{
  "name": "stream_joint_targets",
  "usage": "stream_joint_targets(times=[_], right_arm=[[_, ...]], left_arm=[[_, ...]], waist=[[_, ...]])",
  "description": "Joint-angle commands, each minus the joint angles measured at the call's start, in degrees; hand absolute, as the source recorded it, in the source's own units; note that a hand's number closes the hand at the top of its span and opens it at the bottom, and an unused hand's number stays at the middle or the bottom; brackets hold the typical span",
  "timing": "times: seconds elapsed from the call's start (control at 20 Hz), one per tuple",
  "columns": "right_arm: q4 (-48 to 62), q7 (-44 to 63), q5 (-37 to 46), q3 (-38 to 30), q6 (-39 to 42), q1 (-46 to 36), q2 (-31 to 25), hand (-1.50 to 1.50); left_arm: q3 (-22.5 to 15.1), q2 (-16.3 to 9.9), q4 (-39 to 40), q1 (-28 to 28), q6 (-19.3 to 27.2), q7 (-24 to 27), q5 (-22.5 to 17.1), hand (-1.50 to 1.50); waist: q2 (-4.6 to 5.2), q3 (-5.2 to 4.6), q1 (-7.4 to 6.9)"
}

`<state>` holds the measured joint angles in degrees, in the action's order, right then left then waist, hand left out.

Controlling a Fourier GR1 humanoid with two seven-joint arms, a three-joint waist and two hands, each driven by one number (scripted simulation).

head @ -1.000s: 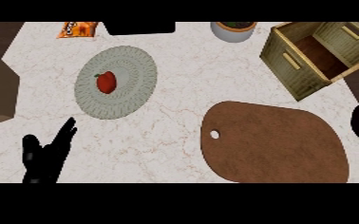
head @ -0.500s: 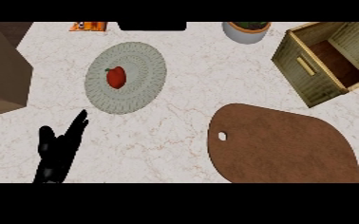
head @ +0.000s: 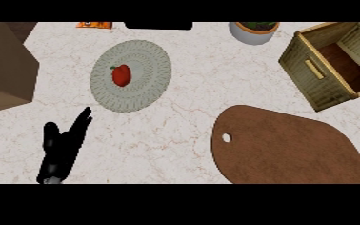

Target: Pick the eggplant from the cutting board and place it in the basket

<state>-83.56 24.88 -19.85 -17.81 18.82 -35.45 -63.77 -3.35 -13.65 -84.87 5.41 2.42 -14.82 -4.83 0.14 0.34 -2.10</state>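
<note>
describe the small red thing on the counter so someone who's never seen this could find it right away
Start at the round grey woven mat on the left half of the pale marble counter, above the black left hand. The small red vegetable lies on that mat, left of its centre. It is the only bright red item here, with a small stem at its top; the brown cutting board at lower right is bare.

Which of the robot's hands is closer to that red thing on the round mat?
Left. The left hand rests on the counter below and left of the red item, apart from it. The right hand does not show in this view.
</note>
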Motion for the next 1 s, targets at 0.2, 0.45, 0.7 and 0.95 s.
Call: stream_joint_targets(times=[0.2, 0.45, 0.7, 0.95], right_arm=[[16.6, -10.97, 8.6, 7.13, -0.04, -7.96, 6.5, 1.5], [25.32, -9.89, 5.67, 5.7, -0.08, -11.16, 11.02, 1.5], [35.56, -18.46, 8.94, 5.08, 2.7, -13.42, 11.01, 1.5], [43.02, -26.25, 12.65, 5.41, 2.91, -14.51, 12.02, 1.5]], left_arm=[[1.07, -0.74, 1.19, 0.22, -1.26, -3.97, -0.77, 0.0], [1.87, -0.01, 5.02, -0.27, -2.19, -0.63, -1.09, 0.0], [0.89, 0.78, 3.38, 1.73, -1.18, -0.74, 0.61, 0.0], [0.29, 1.3, 3.85, 0.85, -1.69, -1.2, 1.2, 0.0]], waist=[[0.38, -0.34, -0.05], [0.49, -0.36, 0.21], [0.42, -0.31, 0.08], [0.5, -0.29, 0.28]])
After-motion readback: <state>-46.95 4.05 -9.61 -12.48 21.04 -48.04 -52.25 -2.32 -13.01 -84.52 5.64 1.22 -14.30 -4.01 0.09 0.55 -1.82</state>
